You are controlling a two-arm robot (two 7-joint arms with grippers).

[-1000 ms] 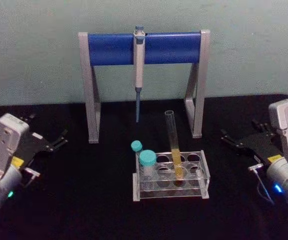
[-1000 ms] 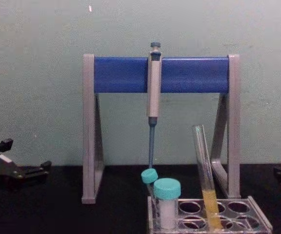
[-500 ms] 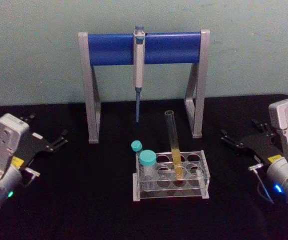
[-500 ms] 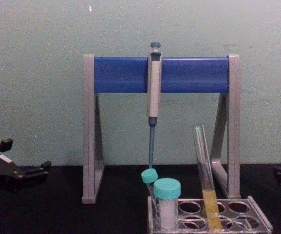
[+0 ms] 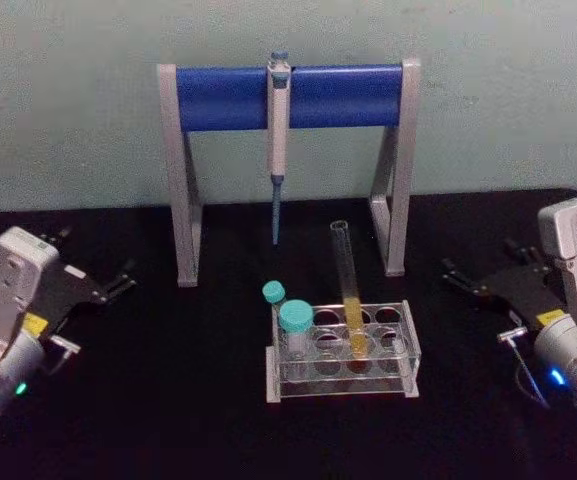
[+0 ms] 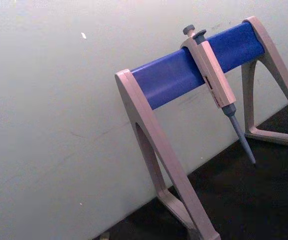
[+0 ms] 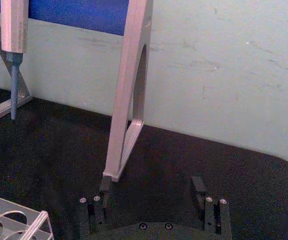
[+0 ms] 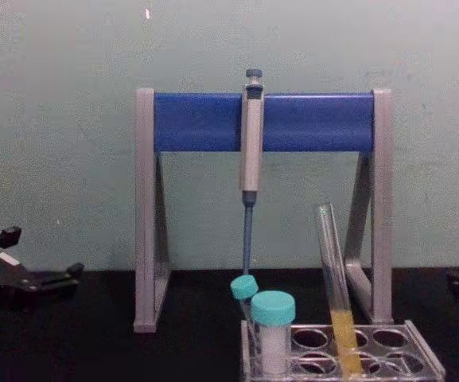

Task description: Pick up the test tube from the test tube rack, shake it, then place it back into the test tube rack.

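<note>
Looking down from the head camera, I see the test tube (image 5: 347, 290) standing in the test tube rack (image 5: 343, 350), leaning a little, its top tipped toward the robot's left, with yellow-orange liquid in its lower part. It sits in a hole near the middle of the rack. Two teal-capped vials (image 5: 294, 325) stand at the rack's left end, just beside the tube but not touching it. The rack rests on the black table (image 5: 168, 400), in front of the grey-and-blue stand (image 5: 288, 95), from which a pipette (image 5: 278, 130) hangs.

My left claw (image 5: 118, 282) is held above the table well to the left of the rack, fingers spread and gripping nothing. My right claw (image 5: 460, 278) is held above the table well to the right, pointing toward the rack; from its wrist camera I see both fingers (image 7: 105, 186) standing apart with bare table between them, one corner of the rack nearby.
</note>
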